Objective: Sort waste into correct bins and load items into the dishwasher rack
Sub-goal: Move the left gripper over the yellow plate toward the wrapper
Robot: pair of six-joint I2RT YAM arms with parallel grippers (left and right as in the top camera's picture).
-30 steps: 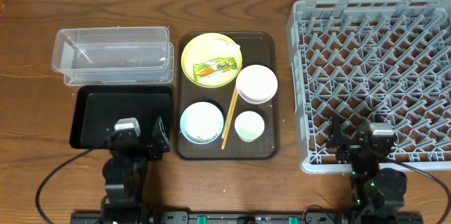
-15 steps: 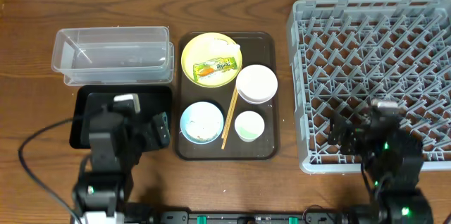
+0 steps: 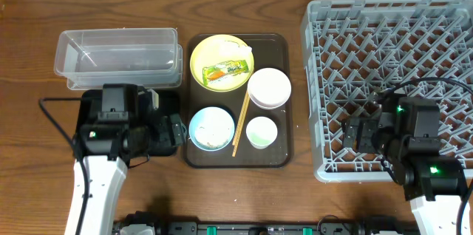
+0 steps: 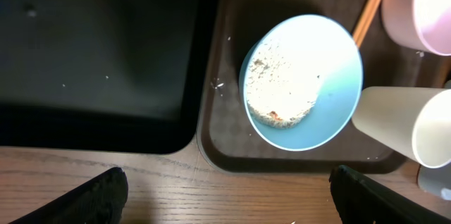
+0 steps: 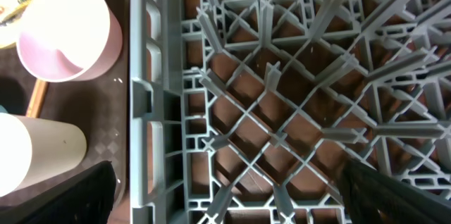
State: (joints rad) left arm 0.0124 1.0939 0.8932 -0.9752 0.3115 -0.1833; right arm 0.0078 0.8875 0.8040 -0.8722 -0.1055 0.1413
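Moved: both grippers have turned almost in place. left gripper (image 4: pixel 227 175) is now over black tray (image 4: pixel 99 41), left of brown tray (image 3: pixel 277 155). right gripper (image 5: pixel 225 175) is over rack (image 3: pixel 384 43), right of brown tray. Dishes unshifted.
blue bowl (image 4: pixel 303 83): near-left corner of brown tray, upright, rice (image 4: pixel 280 86) heaped on its floor.
chopsticks (image 3: pixel 241 123): on brown tray, just beside blue bowl's right rim, between it and cup (image 3: pixel 261 131).
plate (image 3: pixel 222 61): far end of brown tray, wrapper (image 3: pixel 224 71) lying on it. white bowl (image 3: pixel 269 88) at the tray's right side.
clear tub (image 3: pixel 118 58): left of brown tray, beyond black tray.
left gripper: fingers spread wide, nothing between them.
right gripper: fingers spread wide too, nothing held.
risk, spill: a one-sided rim grip on blue bowl could let it tip, scattering rice over brown tray.
risk, knock: cup and chopsticks sit close, so a wide finger coming down at the right rim may shove either.
risk, order: racking blue bowl before emptying it would drop grains through the rack's lattice.
risk, sorting: rice and wrapper likely belong in different bins, and mixing them spoils the sort.
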